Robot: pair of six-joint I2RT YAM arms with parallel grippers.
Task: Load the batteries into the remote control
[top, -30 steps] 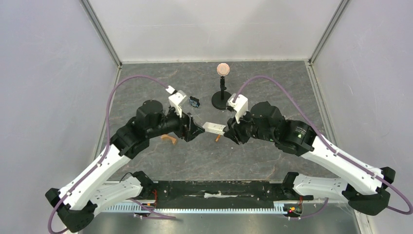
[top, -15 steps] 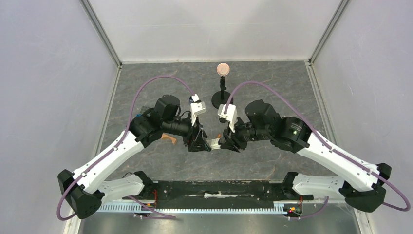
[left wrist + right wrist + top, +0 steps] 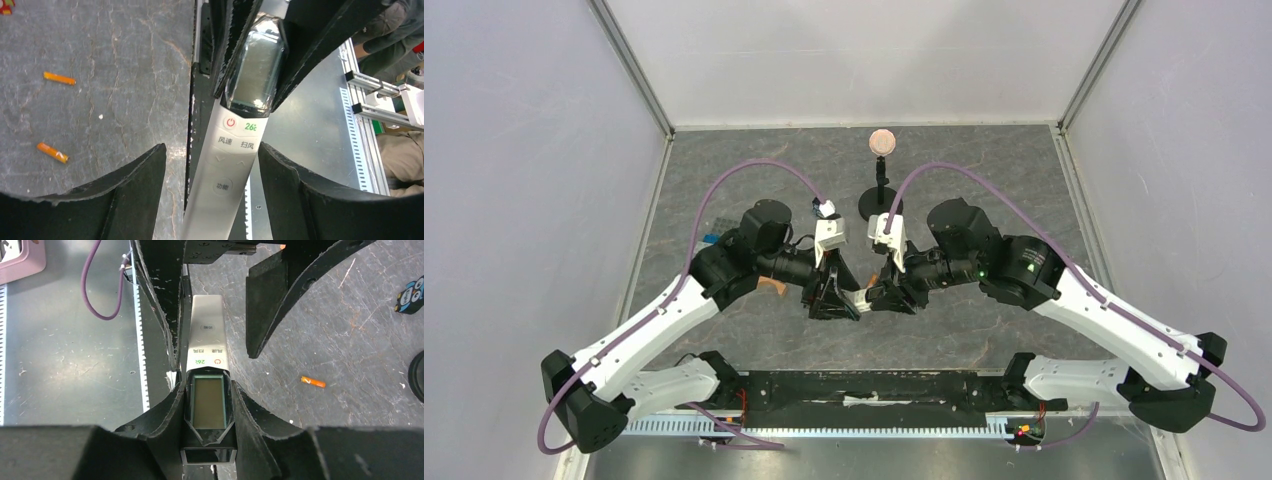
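Both arms have swung inward and toward the near edge since a second ago, carrying the remote control closer to the bases. The left gripper, which then stood off the bar's free end, now straddles it. At the far left of the left wrist view, the batteries lie loose on the grey table, two small orange cylinders apart from each other and well clear of both grippers. In the top view a tan-orange piece peeks out beside the left arm. The left gripper's jaws stand wide apart, one finger on each side of the remote's white button end, with a gap showing on both sides, so it grips nothing. The remote is held off the table between the two grippers, its button face turned toward both wrist cameras and its black screen end toward the right arm. The right gripper is clamped on that black end, a finger pressed against each long edge. To the right of it in the right wrist view, one battery lies on the table, with an owl sticker farther off. Behind the grippers in the top view stands a black stand carrying a copper-coloured disc.
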